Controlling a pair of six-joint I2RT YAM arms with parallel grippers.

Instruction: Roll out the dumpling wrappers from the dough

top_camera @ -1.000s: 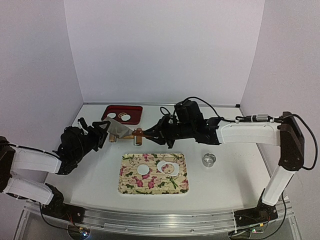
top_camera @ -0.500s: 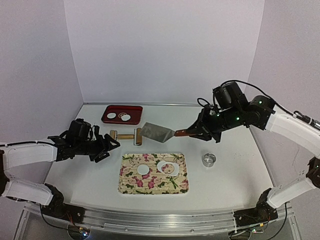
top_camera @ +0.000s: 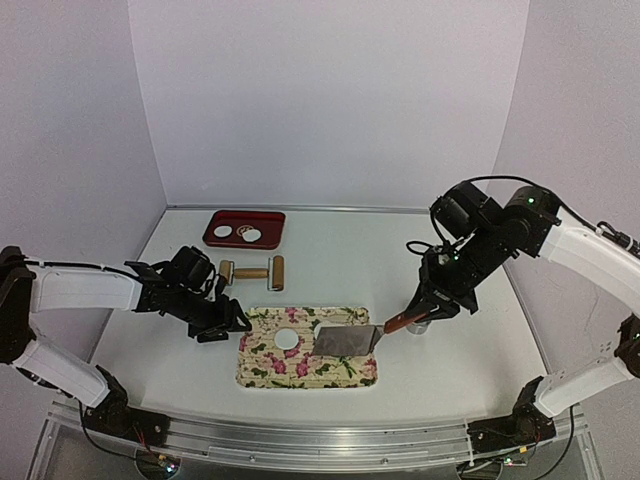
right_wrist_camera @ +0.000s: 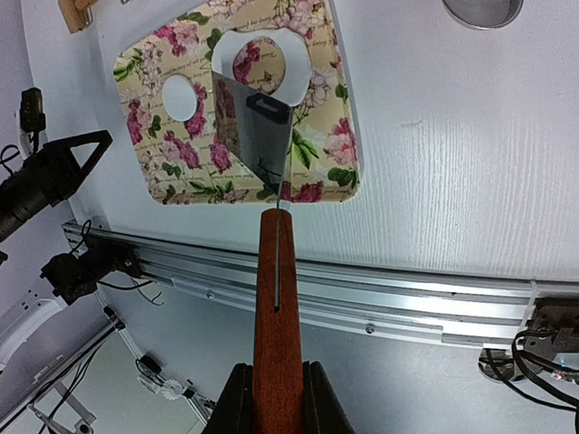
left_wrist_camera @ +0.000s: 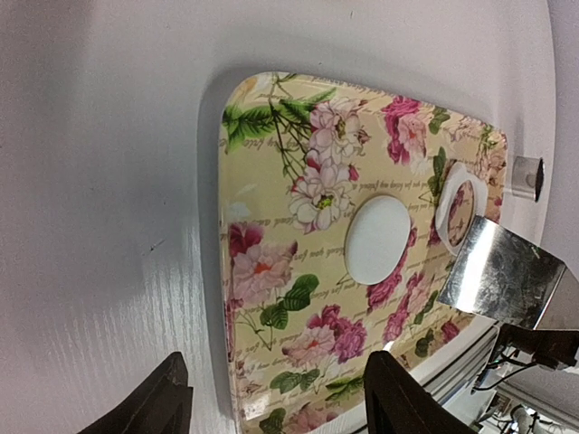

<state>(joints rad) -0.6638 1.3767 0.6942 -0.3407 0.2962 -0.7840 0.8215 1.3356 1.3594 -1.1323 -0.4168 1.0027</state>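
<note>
Pale lilac walls close in a white worktop [top_camera: 480,360] that carries a floral tray [top_camera: 262,372]. On it, just ahead of the left hand [top_camera: 232,325], lies one cut dumpling wrapper [top_camera: 287,339]. That hand's fingers [left_wrist_camera: 158,402] stand apart around nothing, low at the tray's left rim. The right hand [right_wrist_camera: 276,398] is clamped on the wooden handle of a spatula [right_wrist_camera: 258,127]. Its blade reaches out from the hand over the leftover ring [right_wrist_camera: 298,68] of dough, and the wrapper lies near the blade's far corner, apart from it. Two finished wrappers [top_camera: 252,235] sit in a red tray [top_camera: 270,217] well beyond both hands, past a rolling pin [top_camera: 250,272]. The disc looks thin, limp and very light, and is likely a little tacky, so pinching it would probably crease or tear it. A better way is to slide the blade flat under its edge and carry it fully supported, with the left hand steadying the tray.
</note>
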